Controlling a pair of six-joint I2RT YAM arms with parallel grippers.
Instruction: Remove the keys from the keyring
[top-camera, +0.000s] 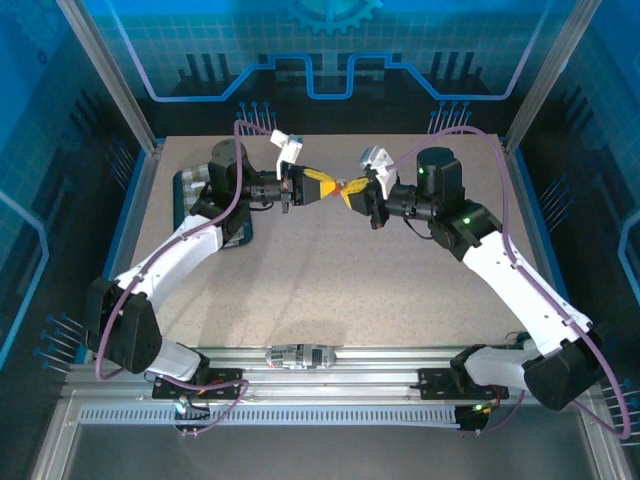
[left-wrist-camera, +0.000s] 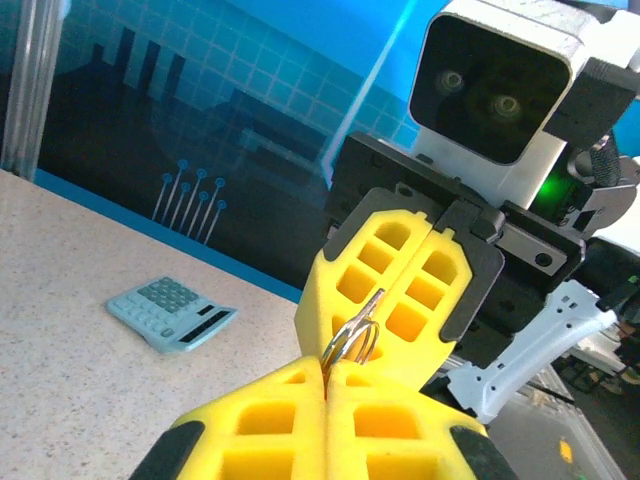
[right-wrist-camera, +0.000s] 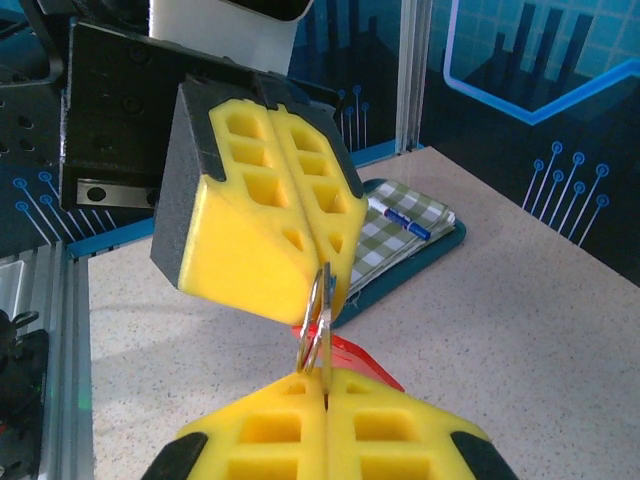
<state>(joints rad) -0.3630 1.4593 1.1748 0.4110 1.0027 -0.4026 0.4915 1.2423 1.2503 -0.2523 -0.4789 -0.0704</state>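
Note:
Above the middle of the table my two grippers meet tip to tip. My left gripper (top-camera: 322, 184) (left-wrist-camera: 328, 378) is shut on the keyring (left-wrist-camera: 354, 336), whose thin metal loops come out of its yellow finger seam. My right gripper (top-camera: 352, 194) (right-wrist-camera: 325, 378) is shut on the key (right-wrist-camera: 326, 335), a flat grey strip running from its seam up through the keyring (right-wrist-camera: 314, 312). The red tag (right-wrist-camera: 358, 360) hangs behind the ring, partly hidden by my right fingers (right-wrist-camera: 400, 425). In the left wrist view, the key's far end (left-wrist-camera: 377, 299) goes into the right gripper's seam.
A teal tray (top-camera: 190, 187) (right-wrist-camera: 440, 250) holding a checked cloth (right-wrist-camera: 395, 232) and a blue pen (right-wrist-camera: 410, 222) lies at the back left. A pale blue calculator (left-wrist-camera: 170, 312) rests on the table toward the right side wall. A small metal part (top-camera: 300, 355) sits on the near rail.

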